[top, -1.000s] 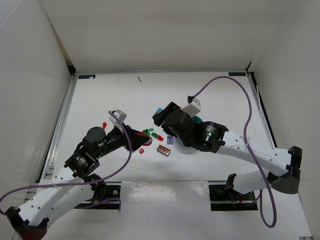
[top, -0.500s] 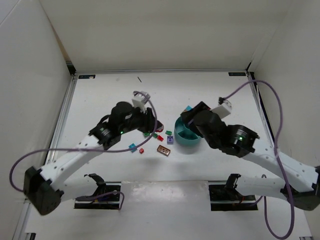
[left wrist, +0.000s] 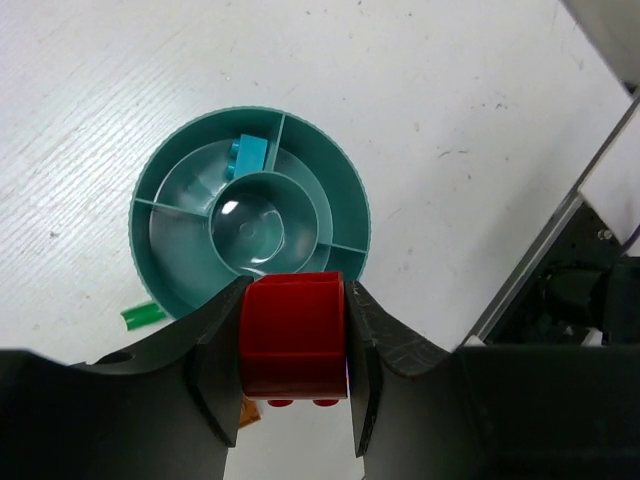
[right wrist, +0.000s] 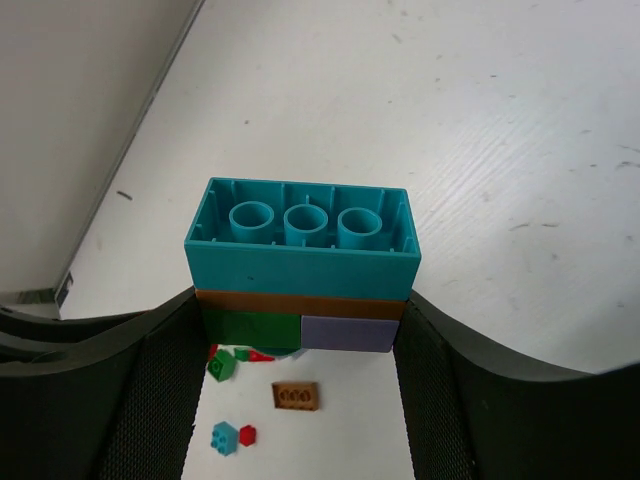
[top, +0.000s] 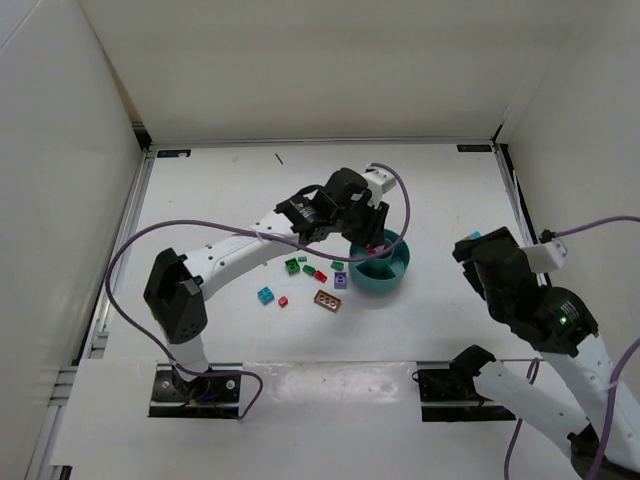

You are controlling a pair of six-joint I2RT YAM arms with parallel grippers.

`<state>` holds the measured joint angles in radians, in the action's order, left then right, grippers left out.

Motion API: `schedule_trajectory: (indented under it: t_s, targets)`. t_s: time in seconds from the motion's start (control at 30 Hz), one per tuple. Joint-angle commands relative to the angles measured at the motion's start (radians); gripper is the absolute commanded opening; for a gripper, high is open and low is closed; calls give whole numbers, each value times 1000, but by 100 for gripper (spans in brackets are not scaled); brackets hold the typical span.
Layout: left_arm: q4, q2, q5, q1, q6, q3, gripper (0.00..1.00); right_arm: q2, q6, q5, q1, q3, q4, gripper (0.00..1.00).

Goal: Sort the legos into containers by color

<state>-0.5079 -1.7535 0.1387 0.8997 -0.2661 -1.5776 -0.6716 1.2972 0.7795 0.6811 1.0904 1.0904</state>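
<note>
Beside the bowl (top: 398,278), loose legos (top: 325,299)

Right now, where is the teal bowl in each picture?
Top external: the teal bowl sits just right of centre, partly under the left gripper.
Left wrist: centre, just above the red brick that gripper holds.
Right wrist: not in it; the right gripper holds a brick stack.
Shared landmark: the brown brick, in the top and right wrist views.

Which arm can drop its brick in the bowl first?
Probably left. The left gripper holds a red brick right above the teal bowl. The right gripper holds a stack of bricks off to the side, away from it.
</note>
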Motion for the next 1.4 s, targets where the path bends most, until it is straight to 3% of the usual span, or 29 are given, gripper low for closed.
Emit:
schedule_trajectory:
  t_s: [0.0, 0.23, 0.6, 0.9, 1.03, 1.2, 1.37]
  targets:
    - [-113, -56, -65, 22, 44, -126, 1, 47, -50, -40, -87, -35, 34, 18]
    - [-115, -175, -119, 25, 62, -234, 1, 64, -197, -212, -289, -75, -29, 20]
    - [-165, -264, -129, 24, 65, -331, 2, 72, -325, -414, -479, -122, -89, 20]
    - [-175, -251, -125, 42, 82, -318, 41, 78, -335, -450, -502, -149, -119, 20]
    - [-181, -247, -125, 47, 80, -323, 50, 76, -331, -445, -489, -149, -126, 20]
    - [-175, -232, -128, 51, 82, -332, 75, 78, -325, -441, -482, -146, -124, 20]
    - [-187, -221, -129, 54, 77, -332, 78, 81, -326, -433, -451, -132, -113, 20]
